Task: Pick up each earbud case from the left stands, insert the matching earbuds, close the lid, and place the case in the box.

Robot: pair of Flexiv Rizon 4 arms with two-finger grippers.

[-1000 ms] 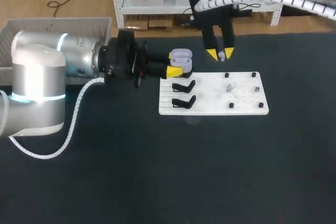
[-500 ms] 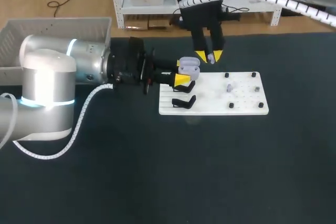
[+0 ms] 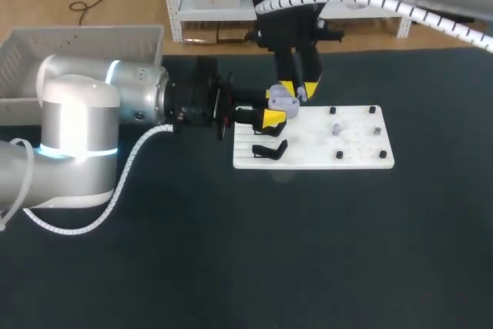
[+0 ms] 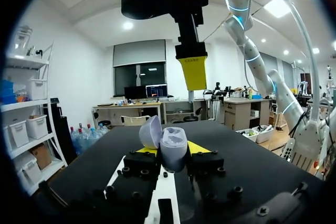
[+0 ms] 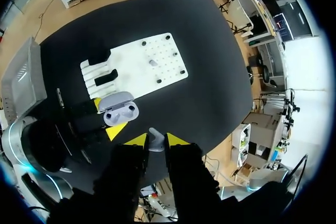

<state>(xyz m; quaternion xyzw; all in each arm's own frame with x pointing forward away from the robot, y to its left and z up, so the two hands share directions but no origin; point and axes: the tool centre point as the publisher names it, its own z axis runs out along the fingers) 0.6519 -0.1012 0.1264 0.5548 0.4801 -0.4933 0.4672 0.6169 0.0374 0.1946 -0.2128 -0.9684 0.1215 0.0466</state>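
Our left jaws clamp the open earbud case (image 3: 282, 100) over the white board's (image 3: 354, 152) far-left part; right jaws pinch 1 earbud (image 5: 155, 141) just above. We should align it with its socket, then lower straight.

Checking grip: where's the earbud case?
Head view: earbud case in the left gripper, over the left end of the white board, beneath the right gripper holding an earbud.

Case (image 3: 282, 101) over the left end of the board (image 3: 358, 152), beyond a stand (image 3: 269, 149); earbud (image 5: 155, 141) above the case.
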